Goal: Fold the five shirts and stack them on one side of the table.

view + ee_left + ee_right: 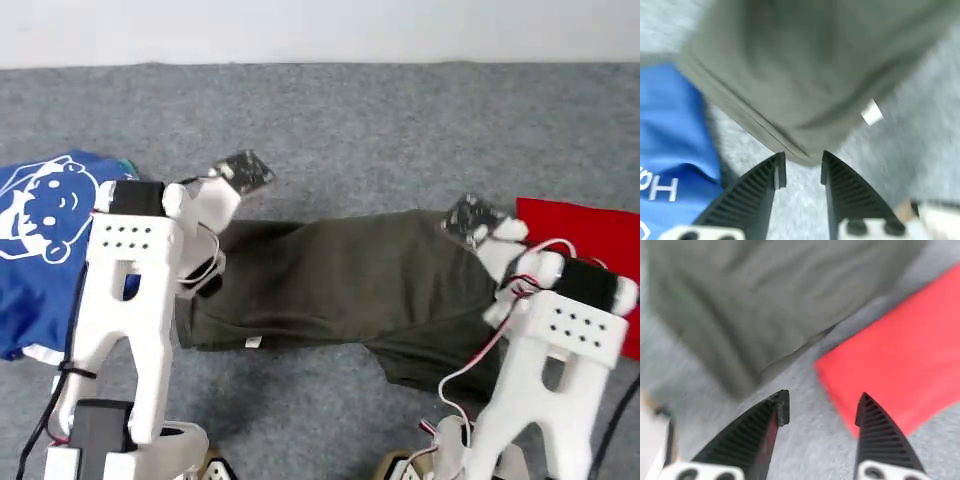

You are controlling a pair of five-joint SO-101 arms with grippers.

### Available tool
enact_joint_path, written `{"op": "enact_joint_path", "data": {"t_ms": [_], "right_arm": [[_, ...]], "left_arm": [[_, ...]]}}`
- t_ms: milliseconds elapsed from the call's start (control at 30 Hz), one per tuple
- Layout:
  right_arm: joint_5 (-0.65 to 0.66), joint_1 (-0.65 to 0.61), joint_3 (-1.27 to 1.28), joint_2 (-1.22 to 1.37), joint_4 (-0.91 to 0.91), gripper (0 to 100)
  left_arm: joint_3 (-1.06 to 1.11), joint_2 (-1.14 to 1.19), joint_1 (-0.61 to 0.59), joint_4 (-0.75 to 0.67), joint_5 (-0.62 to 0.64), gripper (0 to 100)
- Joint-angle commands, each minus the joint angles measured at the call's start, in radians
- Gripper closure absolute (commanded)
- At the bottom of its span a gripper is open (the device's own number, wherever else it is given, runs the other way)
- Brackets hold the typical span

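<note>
Where things lie, left to right: blue shirt [40, 230] at the table's [330, 110] left edge, olive shirt [350, 280] mid-table, red shirt [590, 235] far right.
Left gripper [800, 167]: jaws narrowly parted, empty, at the olive hem, seemingly poised to pinch it.
Right gripper [822, 410]: jaws wider apart, empty, over the gap between olive and red.
Olive shirt's look: half-folded band, rumpled at its right end, white tag [871, 112] showing.

blue shirt [40, 290]: cut off at the edge | red shirt [600, 230]: partly behind right arm [555, 350] | green shirt [340, 280]: both ends hidden, blurry up close
</note>
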Motion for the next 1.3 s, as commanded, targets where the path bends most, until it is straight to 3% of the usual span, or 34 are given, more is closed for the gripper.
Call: {"op": "enact_joint_path", "data": {"t_ms": [0, 133, 300, 600, 767, 867, 1067, 1267], "right_arm": [[-0.158, -0.087, -0.003, 0.065, -0.119, 89.7], [-0.281, -0.168, -0.006, 0.223, -0.265, 98.6], [-0.41, -0.196, -0.006, 0.417, -0.519, 98.9], [-0.437, -0.24, -0.029, 0.644, -0.845, 98.9], [-0.434, -0.199, -0.144, 0.806, -0.842, 98.9], [-0.434, -0.151, -0.226, 0.897, -0.832, 98.9], [-0.434, -0.12, -0.417, 1.0, -0.644, 98.9], [-0.436, -0.16, -0.496, 0.949, -0.489, 98.9]], "left_arm": [[-0.042, 0.002, -0.002, -0.149, 0.153, 88], [-0.047, 0.11, 0.003, -0.282, 0.213, 95], [-0.047, 0.245, -0.021, -0.45, 0.285, 98], [-0.047, 0.408, -0.028, -0.654, 0.308, 98], [-0.085, 0.534, -0.048, -0.686, 0.31, 98], [-0.197, 0.606, -0.097, -0.609, 0.31, 98], [-0.369, 0.721, -0.172, -0.473, 0.305, 98], [-0.394, 0.632, -0.129, -0.377, 0.307, 98]]}}
